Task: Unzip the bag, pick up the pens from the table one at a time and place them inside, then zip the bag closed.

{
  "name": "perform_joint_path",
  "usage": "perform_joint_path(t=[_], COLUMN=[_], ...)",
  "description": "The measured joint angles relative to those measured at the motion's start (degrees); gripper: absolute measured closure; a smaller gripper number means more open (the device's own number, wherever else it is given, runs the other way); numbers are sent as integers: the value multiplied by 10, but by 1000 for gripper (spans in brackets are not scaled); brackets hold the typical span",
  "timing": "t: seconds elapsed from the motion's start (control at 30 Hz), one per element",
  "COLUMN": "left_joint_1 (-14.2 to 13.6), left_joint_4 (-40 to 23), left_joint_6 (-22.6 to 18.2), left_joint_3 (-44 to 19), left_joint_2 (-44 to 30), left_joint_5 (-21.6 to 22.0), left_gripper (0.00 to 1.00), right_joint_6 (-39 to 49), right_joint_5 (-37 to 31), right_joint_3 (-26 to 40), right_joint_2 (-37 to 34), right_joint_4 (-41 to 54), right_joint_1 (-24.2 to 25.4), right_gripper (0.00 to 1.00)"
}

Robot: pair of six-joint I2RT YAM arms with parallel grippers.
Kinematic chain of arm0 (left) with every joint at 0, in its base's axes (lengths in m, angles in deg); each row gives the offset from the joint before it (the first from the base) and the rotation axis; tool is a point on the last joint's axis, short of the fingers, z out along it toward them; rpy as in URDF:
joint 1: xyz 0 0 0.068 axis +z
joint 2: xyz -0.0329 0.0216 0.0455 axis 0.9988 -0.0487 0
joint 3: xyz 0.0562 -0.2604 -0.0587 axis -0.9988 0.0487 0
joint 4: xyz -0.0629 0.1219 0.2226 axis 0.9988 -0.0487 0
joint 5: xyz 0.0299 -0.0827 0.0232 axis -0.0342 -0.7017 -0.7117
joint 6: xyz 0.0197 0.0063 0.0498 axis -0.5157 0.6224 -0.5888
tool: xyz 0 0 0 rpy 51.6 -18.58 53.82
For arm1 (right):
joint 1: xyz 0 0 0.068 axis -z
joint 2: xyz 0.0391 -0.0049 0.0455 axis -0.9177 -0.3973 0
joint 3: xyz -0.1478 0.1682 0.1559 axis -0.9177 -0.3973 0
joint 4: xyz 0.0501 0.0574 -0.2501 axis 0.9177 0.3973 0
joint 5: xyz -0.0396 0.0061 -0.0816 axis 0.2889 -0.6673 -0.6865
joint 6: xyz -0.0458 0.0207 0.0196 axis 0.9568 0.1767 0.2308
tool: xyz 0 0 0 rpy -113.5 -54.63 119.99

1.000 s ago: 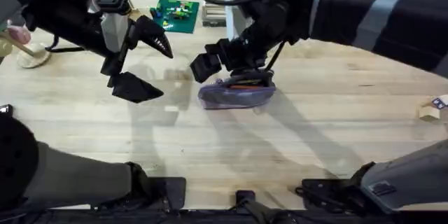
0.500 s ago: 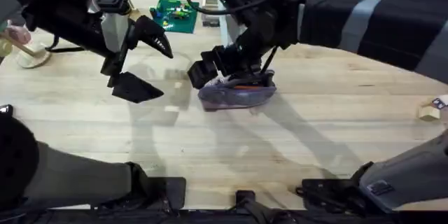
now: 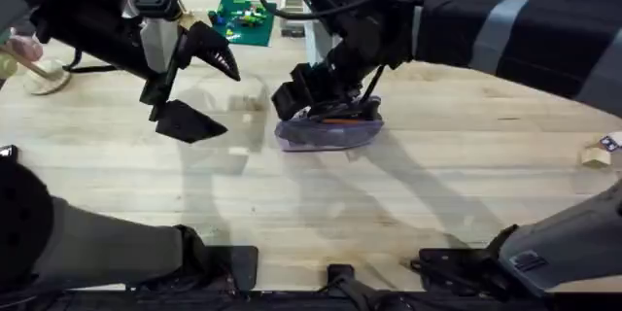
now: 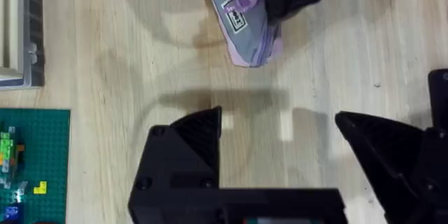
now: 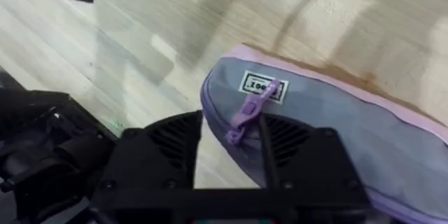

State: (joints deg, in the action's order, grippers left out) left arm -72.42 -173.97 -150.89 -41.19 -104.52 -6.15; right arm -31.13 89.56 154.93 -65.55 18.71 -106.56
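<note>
At mid-table the right gripper (image 5: 231, 147) is closing on the bag's (image 3: 326, 133) zipper pull (image 5: 250, 112). The pouch looks soft and light, so likely to drag; brace its fabric end. The left gripper (image 3: 199, 92) hangs spread.

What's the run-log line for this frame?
left hand: open, idle above table | right hand: at zipper pull on lavender pencil pouch, grip unclear | pouch: on table
</note>
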Motion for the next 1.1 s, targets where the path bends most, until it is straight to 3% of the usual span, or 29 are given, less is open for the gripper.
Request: perform_joint_path(t=[0.13,0.47,1.1], left_joint_1=[0,0,0], left_joint_4=[0,0,-3], left_joint_6=[0,-1,-2], left_joint_3=[0,0,0], left_joint_2=[0,0,0], left_joint_5=[0,0,-1], left_gripper=[6,36,6], right_joint_6=[0,-1,-2], right_joint_5=[0,0,0], right_joint_3=[0,0,0], right_joint_2=[0,0,8], right_joint_4=[0,0,-1], right_joint_1=[0,0,0], right_gripper=[660,950,971])
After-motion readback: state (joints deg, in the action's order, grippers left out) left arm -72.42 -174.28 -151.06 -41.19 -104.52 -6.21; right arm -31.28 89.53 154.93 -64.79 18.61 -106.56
